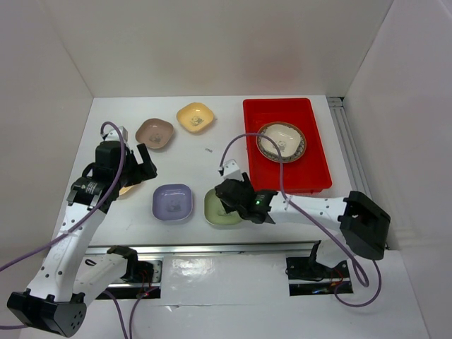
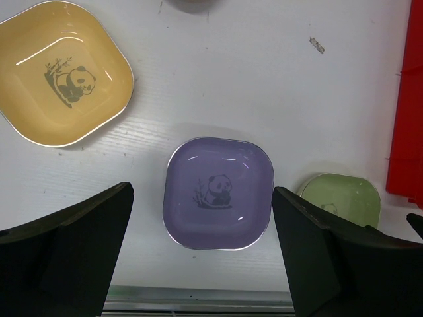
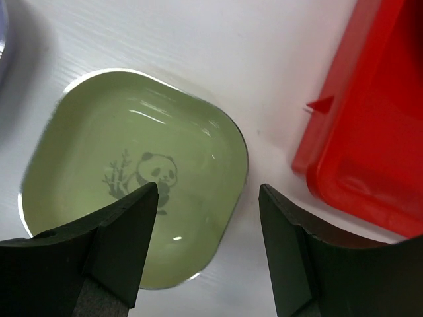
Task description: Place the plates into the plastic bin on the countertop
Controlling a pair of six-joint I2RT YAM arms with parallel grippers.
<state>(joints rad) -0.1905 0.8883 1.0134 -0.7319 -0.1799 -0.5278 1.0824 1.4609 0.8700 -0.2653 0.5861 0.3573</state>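
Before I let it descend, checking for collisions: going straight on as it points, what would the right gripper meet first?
Probably the green dish: the right gripper straddles its rim nearest the red bin, one finger above the dish, one above table. Height unclear.

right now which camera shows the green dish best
Right wrist: the green dish fills the frame, panda motif clear. Top view has it small, half under the right gripper. Left wrist shows only part, low right.

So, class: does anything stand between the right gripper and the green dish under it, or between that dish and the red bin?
Nothing visible does. The right gripper hangs open right above the green dish, and only bare countertop separates the dish from the red bin.
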